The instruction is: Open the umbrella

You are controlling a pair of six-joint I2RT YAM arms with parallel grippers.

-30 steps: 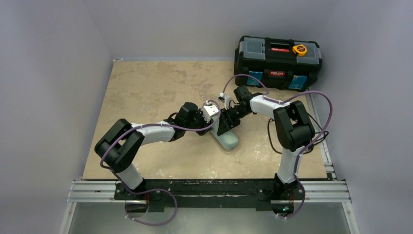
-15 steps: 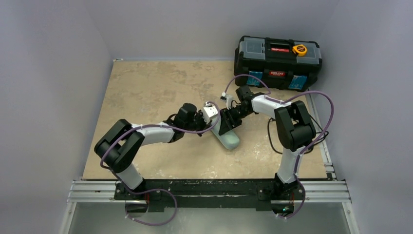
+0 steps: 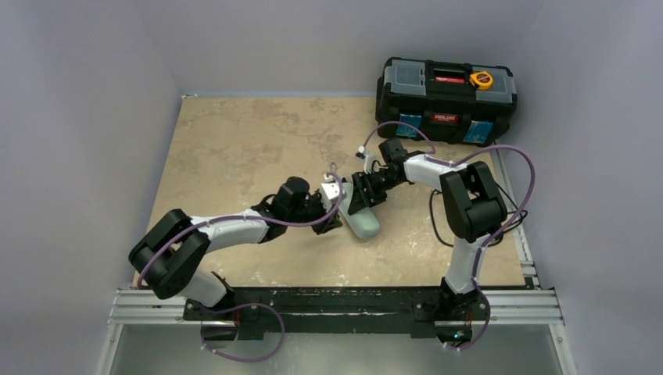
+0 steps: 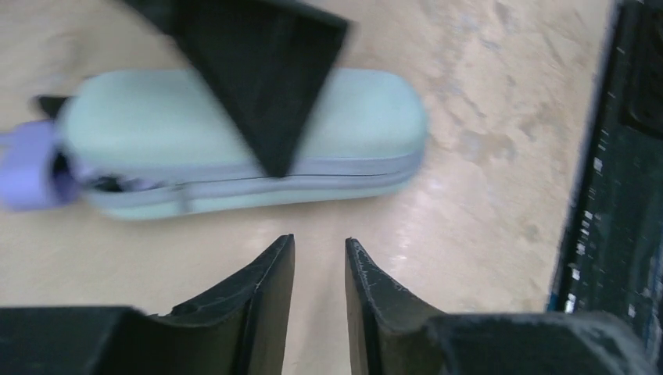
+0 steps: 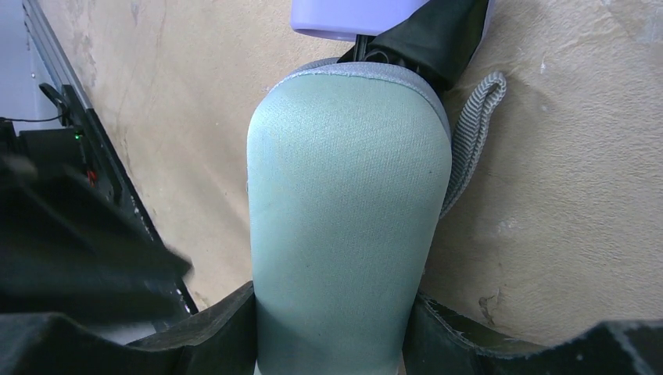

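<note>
Near the bench (image 3: 234,148) centre, slightly right, the umbrella (image 3: 363,224) lies flat, folded inside its mint-green sleeve (image 5: 348,219). Canopy and shaft are mostly hidden by the sleeve. Only a lavender end piece (image 5: 352,16) and a bit of black fabric (image 5: 438,39) poke out of the far end, and the top edge of the right wrist view cuts off the lavender piece. A grey webbing strap (image 5: 473,133) loops on the bench just beside that end. The right hand (image 5: 332,328) straddles the sleeve, one finger pressed on each long side, clamped on it. Its fingertips show and the sleeve's near end is cut off at the bottom of that view. From the top view the right hand (image 3: 360,199) covers the sleeve's far half, so the contact can't be read there. The left hand (image 4: 318,250) is moving above the bench beside the sleeve's long side. It's slightly open, with a narrow gap and bare bench between the fingers, gripping nothing and not touching the sleeve. The left wrist view is motion-blurred. One black finger of the right hand blocks the middle of the sleeve (image 4: 367,117), and the lavender piece (image 4: 27,164) at its left end is smeared. A zipper line (image 4: 328,173) runs along the side, but whether it's open I can't tell. From the top the left hand (image 3: 335,217) is dark against dark, fingertips hard to separate. A black toolbox (image 3: 446,98) stands at the far right, well apart, with a yellow tape measure (image 3: 482,79) on its lid.
</note>
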